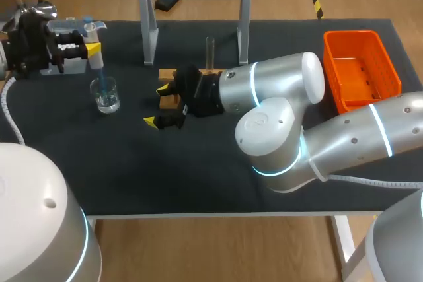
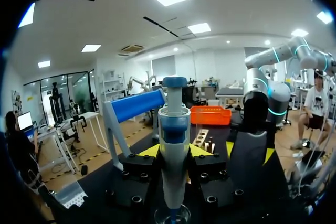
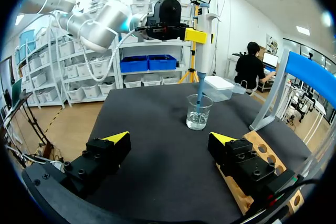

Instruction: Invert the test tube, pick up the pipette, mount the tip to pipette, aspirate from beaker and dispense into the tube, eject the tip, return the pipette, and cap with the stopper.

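Glass beaker, left pincer clamping pipette, tip seemingly dipped

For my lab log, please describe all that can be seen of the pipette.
The pipette is a slim white plastic body with a blue collar, a plunger knob and a curved finger rest on top. It stands upright, clamped from both sides by the left pincer. Its blue tip points down into the clear beaker, apparently reaching the liquid inside.

Right tool stands spread wide; ahead, left tool holds pipette in beaker.
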Robot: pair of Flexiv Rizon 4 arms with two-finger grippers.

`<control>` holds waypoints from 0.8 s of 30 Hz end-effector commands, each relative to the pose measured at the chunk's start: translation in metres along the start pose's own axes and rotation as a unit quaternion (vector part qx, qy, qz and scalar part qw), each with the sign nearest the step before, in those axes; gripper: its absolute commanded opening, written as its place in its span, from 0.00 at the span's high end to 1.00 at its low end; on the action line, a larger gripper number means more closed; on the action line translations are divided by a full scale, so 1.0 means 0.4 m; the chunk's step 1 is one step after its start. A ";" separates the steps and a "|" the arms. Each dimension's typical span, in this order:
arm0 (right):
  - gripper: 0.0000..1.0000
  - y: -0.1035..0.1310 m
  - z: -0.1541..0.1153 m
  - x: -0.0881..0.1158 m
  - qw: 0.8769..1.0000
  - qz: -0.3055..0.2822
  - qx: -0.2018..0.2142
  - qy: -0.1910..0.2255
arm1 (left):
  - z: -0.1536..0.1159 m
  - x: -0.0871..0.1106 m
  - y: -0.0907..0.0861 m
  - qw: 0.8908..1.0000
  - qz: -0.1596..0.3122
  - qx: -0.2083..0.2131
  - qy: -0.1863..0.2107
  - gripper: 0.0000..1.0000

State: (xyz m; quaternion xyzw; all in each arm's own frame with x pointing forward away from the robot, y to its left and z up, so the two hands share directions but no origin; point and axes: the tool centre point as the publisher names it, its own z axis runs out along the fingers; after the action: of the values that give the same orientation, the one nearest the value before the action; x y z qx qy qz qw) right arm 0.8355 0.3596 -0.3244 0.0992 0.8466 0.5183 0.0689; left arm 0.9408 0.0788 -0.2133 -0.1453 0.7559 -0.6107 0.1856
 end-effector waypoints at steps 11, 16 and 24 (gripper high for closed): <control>0.00 -0.002 0.000 -0.001 1.000 0.000 -0.001 0.001 | -0.001 -0.003 0.001 1.000 0.000 0.002 0.001 1.00; 0.00 0.005 -0.009 0.003 1.000 0.001 -0.005 0.005 | -0.001 -0.003 0.001 1.000 0.000 0.002 0.001 1.00; 0.00 0.061 -0.103 0.017 0.999 0.018 -0.024 0.020 | -0.001 -0.003 0.001 1.000 0.000 0.002 0.001 1.00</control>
State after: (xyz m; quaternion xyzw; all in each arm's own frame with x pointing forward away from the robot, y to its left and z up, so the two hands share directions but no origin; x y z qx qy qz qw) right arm 0.8261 0.3627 -0.2997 0.1085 0.8328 0.5399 0.0558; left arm 0.9412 0.0787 -0.2132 -0.1459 0.7552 -0.6115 0.1855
